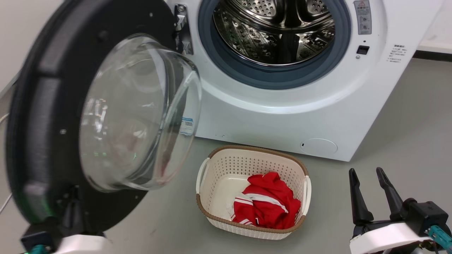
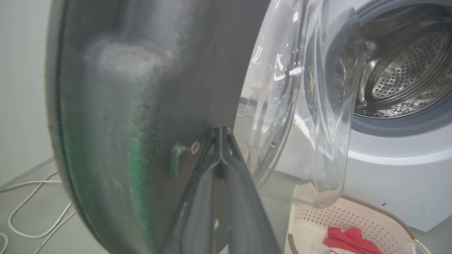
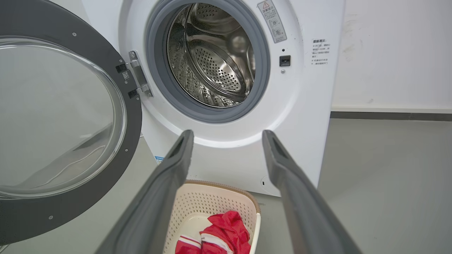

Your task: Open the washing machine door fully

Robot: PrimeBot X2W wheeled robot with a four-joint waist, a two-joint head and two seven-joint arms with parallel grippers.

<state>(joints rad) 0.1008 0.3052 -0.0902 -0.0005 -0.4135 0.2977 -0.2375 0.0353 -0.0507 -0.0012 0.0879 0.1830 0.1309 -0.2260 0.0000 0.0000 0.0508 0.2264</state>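
White cables (image 2: 31, 208) trail over the floor at far left, on the side the door has to swing toward. If the arm follows the door round, I'd watch for a snag there.

Next along, the washing machine door (image 1: 42, 116) stands well out from the washing machine (image 1: 282, 116), hinged left of the drum mouth. Its glass bowl (image 1: 141, 113) bulges into the room.

Low on the door's black inner face, the left gripper (image 2: 220, 135) has its fingers pinched together on nothing, tips pressed against the panel. That's a bare push on slick plastic! My guess is the tips could skid off toward the bowl, letting the door drift back.

The cream basket (image 1: 254, 150) sits just below. I can't tell its clearance, so a rebound might clip it.

Far right, the right gripper (image 1: 365, 171) hangs spread and empty, too far off to catch anything.
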